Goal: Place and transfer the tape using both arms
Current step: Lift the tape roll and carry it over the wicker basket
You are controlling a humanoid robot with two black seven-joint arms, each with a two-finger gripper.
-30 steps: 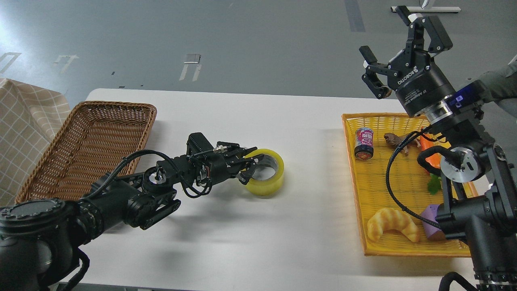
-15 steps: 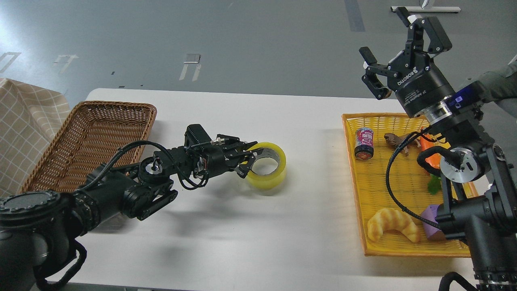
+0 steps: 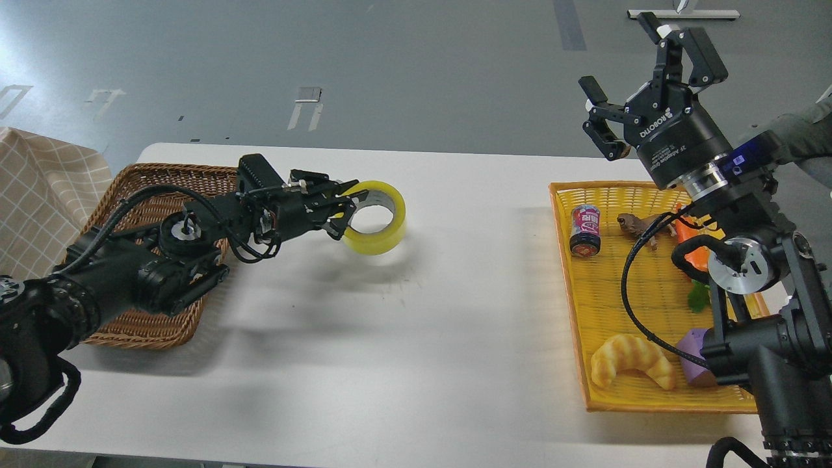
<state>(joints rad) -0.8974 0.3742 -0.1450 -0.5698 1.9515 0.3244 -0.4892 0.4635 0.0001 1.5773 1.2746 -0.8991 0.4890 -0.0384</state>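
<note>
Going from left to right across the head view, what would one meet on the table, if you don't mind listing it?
Wicker basket → tape held in the left gripper → can → toy animal, both in the yellow tray.

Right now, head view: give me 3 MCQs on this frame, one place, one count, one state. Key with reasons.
1. Where is the tape?
A. in the wicker basket
B. held above the table, right of the wicker basket
C. in the yellow tray

2. How many cans are in the yellow tray?
A. one
B. two
C. three

3. What is the state of the right gripper?
A. shut on the croissant
B. shut on the tape
C. open, empty, raised

Key: B, the left gripper grips the roll's wall beside the wicker basket, its shadow lying apart below it; A, a single can stands there; C, its fingers are spread on nothing above the tray.
</note>
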